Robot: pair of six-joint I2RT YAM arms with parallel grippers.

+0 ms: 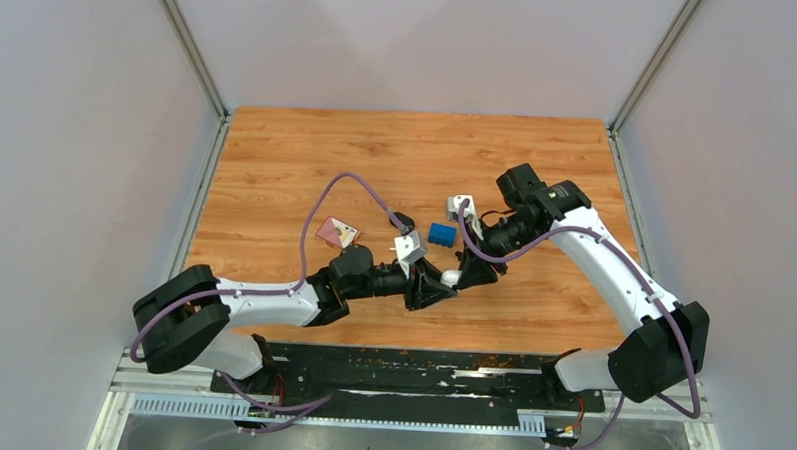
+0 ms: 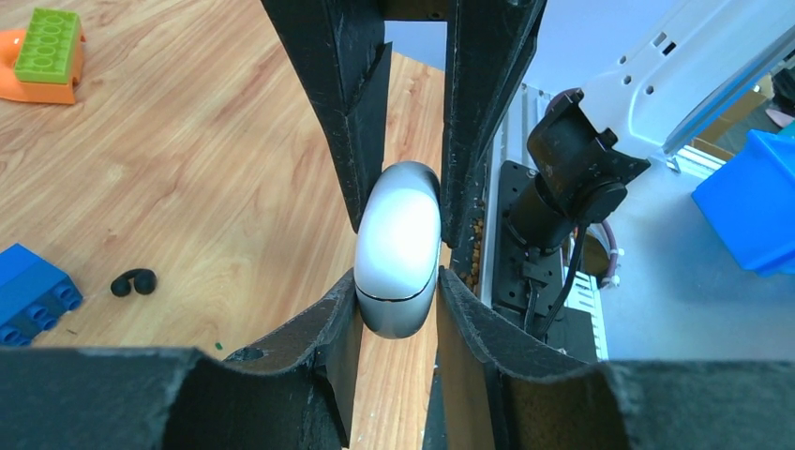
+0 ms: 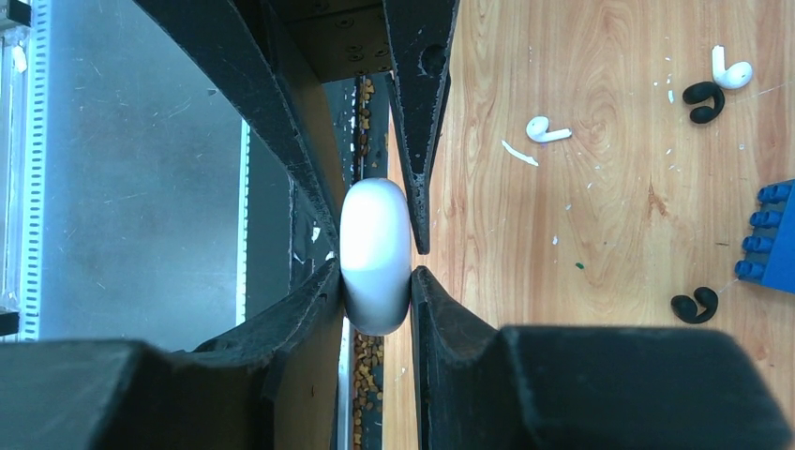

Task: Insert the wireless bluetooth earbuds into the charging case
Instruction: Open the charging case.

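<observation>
The charging case (image 2: 398,248) is a smooth white pod, closed, with its lid seam showing. It is held above the table between both grippers. My left gripper (image 2: 398,286) is shut on one end and my right gripper (image 3: 375,281) is shut on the other end of the case (image 3: 375,253). In the top view the two grippers (image 1: 437,286) (image 1: 470,271) meet tip to tip. Two white earbuds (image 3: 547,129) (image 3: 731,73) and two black earbuds (image 3: 703,101) (image 3: 694,306) lie loose on the wood. One black earbud (image 2: 133,281) shows in the left wrist view.
A blue block (image 1: 441,234) lies just beyond the grippers, also seen in the wrist views (image 3: 773,234) (image 2: 33,292). A green brick on an orange piece (image 2: 47,47) lies further right. A thin white sliver (image 3: 518,153) lies by a white earbud. The table's near edge and black rail lie nearer me than the case.
</observation>
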